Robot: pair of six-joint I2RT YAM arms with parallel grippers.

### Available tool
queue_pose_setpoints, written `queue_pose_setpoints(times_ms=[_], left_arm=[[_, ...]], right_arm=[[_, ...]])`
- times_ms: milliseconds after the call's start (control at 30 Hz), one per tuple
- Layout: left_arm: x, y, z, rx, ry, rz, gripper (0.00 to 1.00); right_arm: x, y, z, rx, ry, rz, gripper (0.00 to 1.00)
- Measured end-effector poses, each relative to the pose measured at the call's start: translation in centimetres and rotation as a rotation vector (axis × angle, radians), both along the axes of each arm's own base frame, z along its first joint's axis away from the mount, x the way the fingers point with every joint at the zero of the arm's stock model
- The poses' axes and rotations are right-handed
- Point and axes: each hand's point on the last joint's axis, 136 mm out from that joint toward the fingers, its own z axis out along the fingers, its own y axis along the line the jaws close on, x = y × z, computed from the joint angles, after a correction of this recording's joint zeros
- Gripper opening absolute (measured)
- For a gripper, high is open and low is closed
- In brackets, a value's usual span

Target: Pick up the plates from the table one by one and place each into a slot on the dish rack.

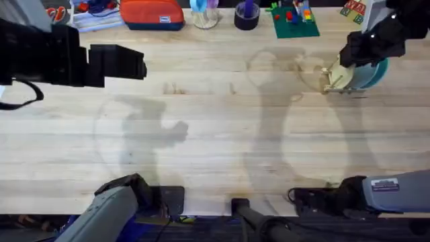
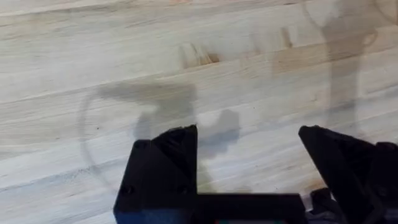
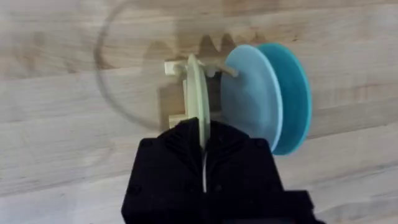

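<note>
The small wooden dish rack (image 3: 179, 67) stands at the far right of the table (image 1: 215, 134). Three plates stand on edge in it: a cream-yellow plate (image 3: 198, 99), a pale blue plate (image 3: 252, 99) and a teal plate (image 3: 293, 93). From overhead the cream plate (image 1: 338, 76) is left of the blue and teal ones (image 1: 371, 72). My right gripper (image 3: 203, 140) is shut on the cream plate's rim, directly over the rack (image 1: 329, 84). My left gripper (image 2: 245, 134) hangs open over bare wood, and from overhead the left gripper (image 1: 124, 62) looms dark at the upper left.
Along the table's far edge lie an orange-red pouch (image 1: 151, 13), a clear glass (image 1: 205, 13), a dark round holder (image 1: 246, 17), a green brick baseplate (image 1: 294, 21) and toy blocks (image 1: 354, 8). Open wood stretches across the middle and front.
</note>
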Motion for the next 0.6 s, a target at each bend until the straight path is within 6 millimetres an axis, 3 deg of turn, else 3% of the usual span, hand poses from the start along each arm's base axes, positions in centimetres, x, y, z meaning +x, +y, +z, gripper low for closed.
queue_pose_setpoints(times_ms=[100,200,267,600], left_arm=[[0.00,0.00,0.00,0.000,0.000,0.000,0.994],[0.00,0.00,0.00,0.000,0.000,0.000,0.994],[0.00,0.00,0.00,0.000,0.000,0.000,0.994],[-0.01,0.00,0.00,0.000,0.000,0.000,0.994]], right_arm=[[0.00,0.00,0.00,0.000,0.000,0.000,0.043],[0.01,0.00,0.00,-0.001,0.000,0.003,0.219],[0.03,0.00,0.01,-0.001,-0.001,0.003,0.270],[0.04,-0.29,0.30,-0.003,-0.011,-0.004,0.398]])
